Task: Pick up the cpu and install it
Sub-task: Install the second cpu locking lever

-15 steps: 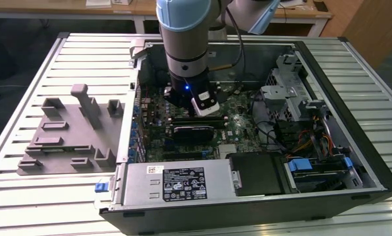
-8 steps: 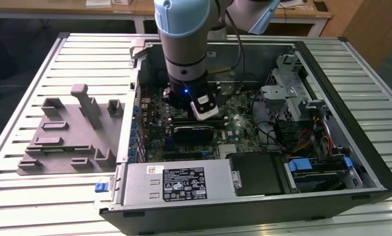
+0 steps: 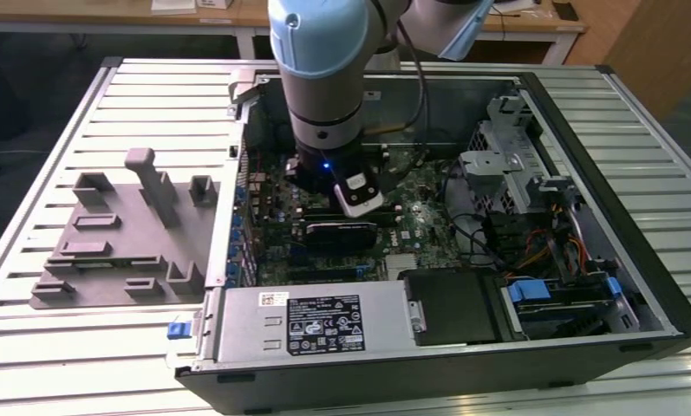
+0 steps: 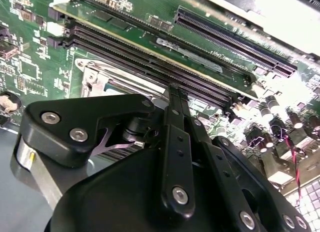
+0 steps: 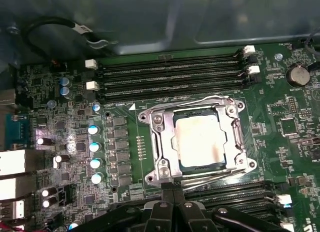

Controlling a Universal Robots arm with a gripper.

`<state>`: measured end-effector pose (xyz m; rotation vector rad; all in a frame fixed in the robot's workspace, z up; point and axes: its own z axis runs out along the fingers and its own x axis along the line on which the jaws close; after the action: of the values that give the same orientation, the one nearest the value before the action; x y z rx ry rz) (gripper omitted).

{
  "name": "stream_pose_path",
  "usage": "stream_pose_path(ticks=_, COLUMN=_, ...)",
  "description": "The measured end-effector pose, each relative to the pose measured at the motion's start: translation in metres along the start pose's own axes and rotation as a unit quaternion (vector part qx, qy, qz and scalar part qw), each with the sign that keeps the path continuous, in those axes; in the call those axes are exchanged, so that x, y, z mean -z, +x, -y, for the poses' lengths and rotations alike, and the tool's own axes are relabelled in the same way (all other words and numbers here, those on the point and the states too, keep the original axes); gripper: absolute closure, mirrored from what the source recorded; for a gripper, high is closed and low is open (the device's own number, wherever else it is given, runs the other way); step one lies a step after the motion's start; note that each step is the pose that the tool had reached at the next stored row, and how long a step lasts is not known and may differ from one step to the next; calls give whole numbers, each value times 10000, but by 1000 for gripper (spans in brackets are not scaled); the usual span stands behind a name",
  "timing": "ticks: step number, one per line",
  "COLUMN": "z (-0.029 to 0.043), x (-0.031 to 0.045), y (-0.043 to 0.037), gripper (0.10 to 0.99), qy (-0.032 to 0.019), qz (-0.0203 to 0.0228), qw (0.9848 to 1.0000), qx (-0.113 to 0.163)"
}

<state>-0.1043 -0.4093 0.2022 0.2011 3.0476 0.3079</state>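
Small flat square cpu with dull silver metal top (image 5: 200, 140) sits seated in the metal socket frame (image 5: 155, 142) at centre of the first wrist view, framed on all sides by the bracket. Green motherboard (image 5: 280, 96) around it; long black memory slots (image 5: 170, 74) above the socket in frame, more below. In the exterior view the arm reaches down into the open black computer case (image 3: 576, 347) on the slatted metal bench (image 3: 114, 104); grey plastic fixture block (image 3: 126, 234) centre-left. Black gripper (image 5: 173, 192) at bottom centre of the first wrist view, just beside the socket's lower edge; jaws appear clenched together, holding nothing.

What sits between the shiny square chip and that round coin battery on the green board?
In the first wrist view, the metal socket frame's edge and bare green board lie between the cpu and the coin battery.
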Motion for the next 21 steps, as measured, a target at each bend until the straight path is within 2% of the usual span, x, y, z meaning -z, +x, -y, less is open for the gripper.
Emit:
stream_pose_path(ticks=3, z=27, x=-9, y=20, gripper=980, qy=-64, qz=-10, qw=10000, qx=8)
stream_pose_path(ticks=11, z=52, x=-45, y=92, gripper=980, qy=-282, qz=-43, qw=9996, qx=17)
stream_pose_path(ticks=21, z=69, x=-91, y=151, gripper=980, qy=-365, qz=-55, qw=9993, qx=24)
